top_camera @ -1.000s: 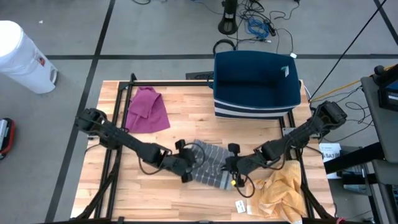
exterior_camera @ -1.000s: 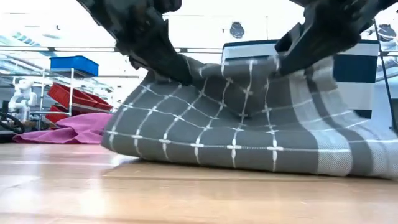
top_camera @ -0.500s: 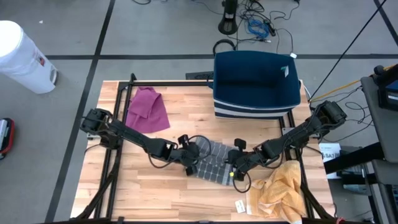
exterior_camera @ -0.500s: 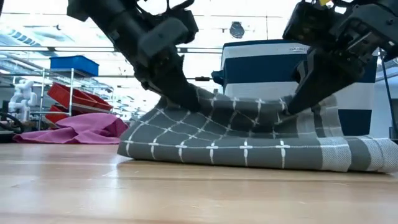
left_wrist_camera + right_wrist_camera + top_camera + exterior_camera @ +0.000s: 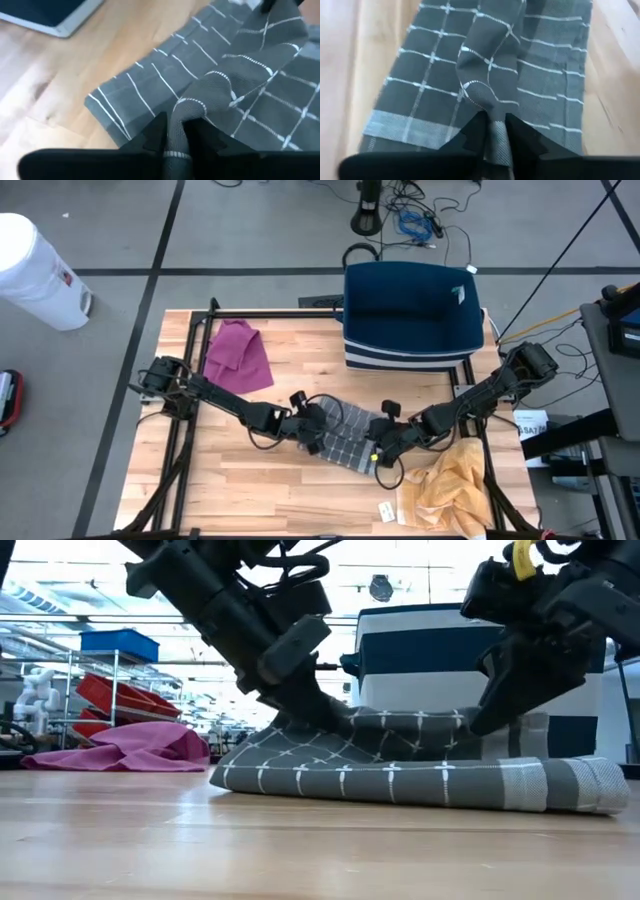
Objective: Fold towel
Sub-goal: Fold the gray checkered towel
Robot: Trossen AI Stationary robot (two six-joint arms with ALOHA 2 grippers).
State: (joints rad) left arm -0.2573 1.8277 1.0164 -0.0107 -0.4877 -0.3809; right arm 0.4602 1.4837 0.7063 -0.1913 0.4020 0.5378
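Observation:
A grey towel (image 5: pixel 345 438) with white checks lies doubled over in the middle of the wooden table, its lower layer flat on the wood (image 5: pixel 400 780). My left gripper (image 5: pixel 316 434) sits low at the towel's left end. My right gripper (image 5: pixel 381 444) sits low at its right end. Each is opening around a raised ridge of the upper layer. In the low view the left gripper (image 5: pixel 305 705) and the right gripper (image 5: pixel 490 715) slant down onto the cloth from either side. My left gripper is opening to let go of a raised fold of the towel's upper layer (image 5: pixel 176 125) between its two fingers, slanting down from the table's left. The cloth slopes slackly from the fingers onto the layer below. My right gripper is opening to let go of a raised fold of the upper layer (image 5: pixel 494 127) between its two fingers, slanting down from the table's right. The cloth beyond the fingers lies slack on the lower layer.
A pink cloth (image 5: pixel 238 358) lies at the far left of the table. A yellow cloth (image 5: pixel 450 490) is bunched at the near right corner, with a small white tag (image 5: pixel 388 510) beside it. A blue and white bin (image 5: pixel 410 315) stands at the far edge.
Both grippers have sunk toward the table and shifted toward the far edge, carrying the towel's upper layer with them. The towel stood up like a tent a second ago. Now its upper layer lies low over the lower one, which stayed on the wood.

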